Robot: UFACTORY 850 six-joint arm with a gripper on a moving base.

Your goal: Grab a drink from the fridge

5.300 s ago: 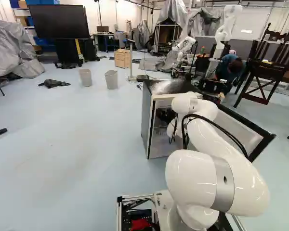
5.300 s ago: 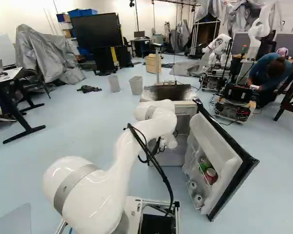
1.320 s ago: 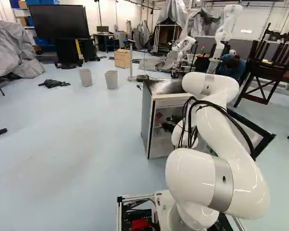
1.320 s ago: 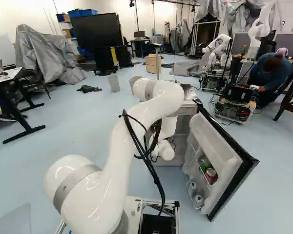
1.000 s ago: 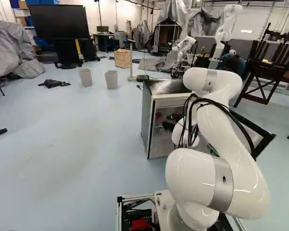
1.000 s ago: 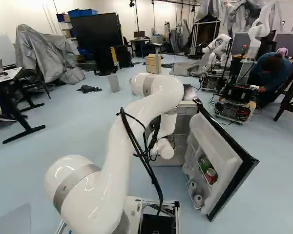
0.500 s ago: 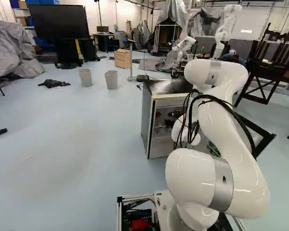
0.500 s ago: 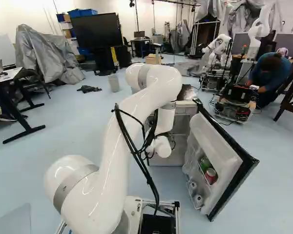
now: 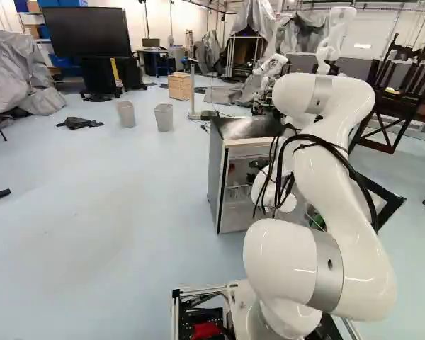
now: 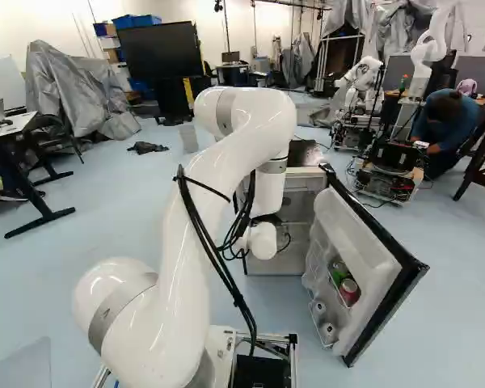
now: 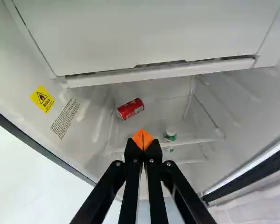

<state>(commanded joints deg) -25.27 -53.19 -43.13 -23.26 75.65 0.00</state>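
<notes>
1. The arm (image 9: 331,142) has risen at its upper bend since the first frame, and in the right base view that bend has swung leftward too; the base holds its place and the door (image 10: 352,234) stands open just as it did.
2. The fingers (image 11: 132,151) are closed together, their orange pads meeting at the tips with nothing between them. They point into the fridge (image 9: 215,177).
3. There's a red can (image 11: 130,108) lying on its side inside the fridge, ahead of the fingers and apart from them.
4. A small bottle (image 11: 171,134) with a white cap and some green on it is also inside, nearer the fingers than the can's far end. I can't tell whether they touch it.
5. Over in the door I see more drinks: a green can (image 10: 338,273) next to another red can (image 10: 349,291), with two pale cans (image 10: 327,331) lower down.
6. On the fridge's inner wall is a yellow label (image 11: 42,98), near a white panel (image 11: 149,37).
7. Across the room, two bins (image 9: 163,117) stand near a wooden box (image 9: 179,86), and a big dark screen (image 9: 86,32) rises behind them to the left.
</notes>
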